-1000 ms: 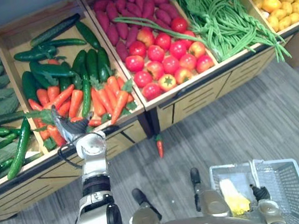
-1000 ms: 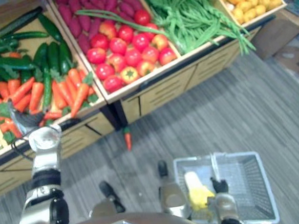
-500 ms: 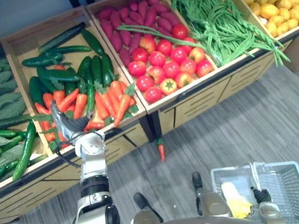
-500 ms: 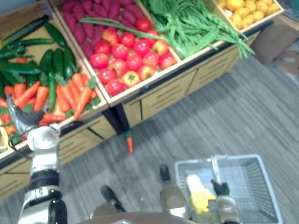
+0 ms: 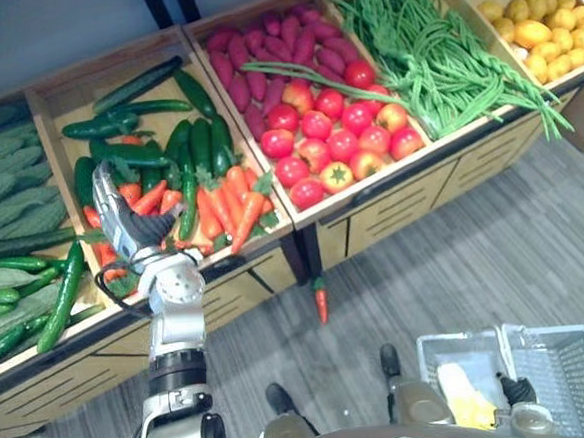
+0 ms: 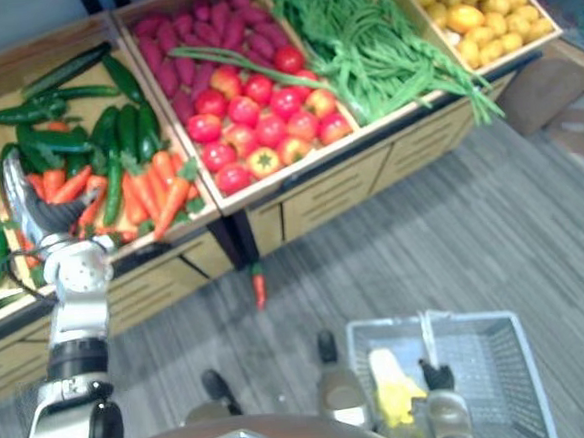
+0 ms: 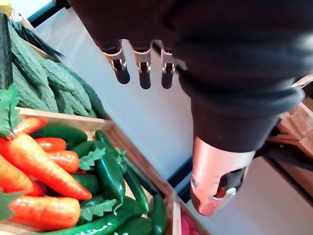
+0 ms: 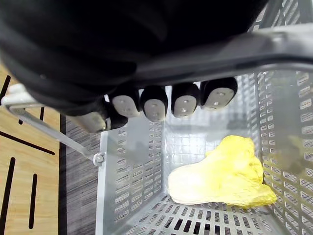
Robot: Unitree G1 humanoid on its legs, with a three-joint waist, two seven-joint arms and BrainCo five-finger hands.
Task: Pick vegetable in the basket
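Left of the carrot crate [image 5: 72,79], the neighbouring bin holds ridged bitter gourds [image 5: 9,189] and long cucumbers [image 5: 62,295]. Inside the carrot crate, dark cucumbers [image 5: 199,145] fill the back, and the carrots [image 5: 210,200] lie heaped along the front.

The left hand [image 5: 127,219] hovers over the front left part of the carrot crate. Its fingers [image 7: 143,73] are straight and loosely spread, with the thumb [image 7: 215,181] set well apart, and it holds nothing. The carrots lie below and just past the fingertips, with a clear gap between them.

A single fallen carrot [image 5: 321,299] lies on the floor just off the carrot crate's front right corner. The crate touching the carrot crate's right side carries purple sweet potatoes [image 5: 261,56] at the back and red tomatoes [image 5: 337,141] at the front. Farther right of the carrot crate come long green beans [image 5: 431,49], some spilling over the front edge, and beyond them is a bin of round yellow produce [image 5: 549,26].

Well to the right of the carrot crate and closer to the robot, a grey mesh basket [image 5: 573,370] hangs from the right hand [image 8: 98,44]. That hand's fingers [image 8: 183,100] are curled tight round the basket's handle [image 8: 274,49]. A yellow vegetable [image 8: 220,174] rests on the basket's floor, under the curled fingers and apart from them.
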